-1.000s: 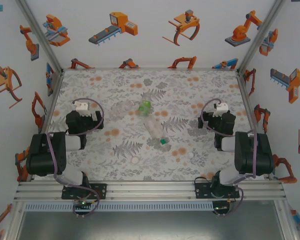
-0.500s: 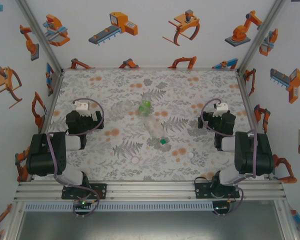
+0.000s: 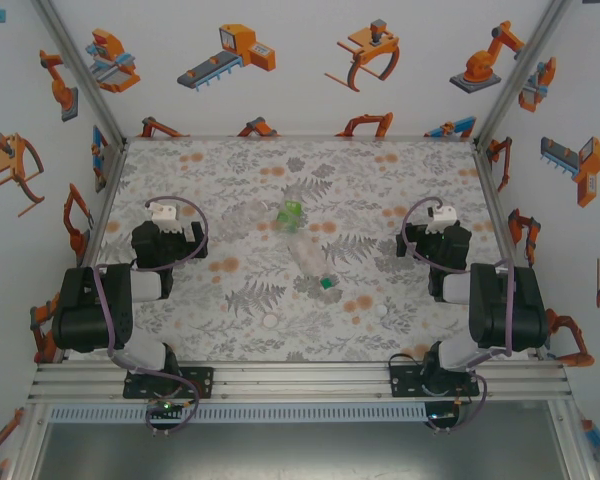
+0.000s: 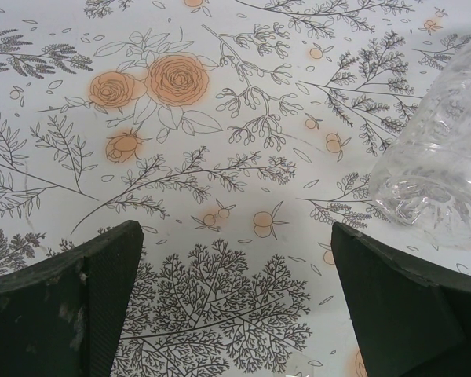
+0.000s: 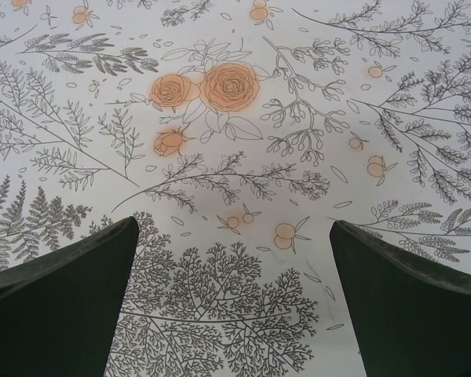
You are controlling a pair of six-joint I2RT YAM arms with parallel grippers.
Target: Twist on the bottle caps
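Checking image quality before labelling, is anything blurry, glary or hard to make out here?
Top external: soft even light, faint shadows, clear bottles nearly vanish against the floral table. Left wrist: sharp, glints on one bottle. Right wrist: sharp, even.

Bright even light, soft shadows, sharp

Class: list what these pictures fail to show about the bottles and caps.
Top view: green cap too small to tell whether loose or screwed on.
Top view: centre bottle blends into the floral cloth; outline unclear.
Left wrist view: clear bottle cut by right edge; neck unseen.
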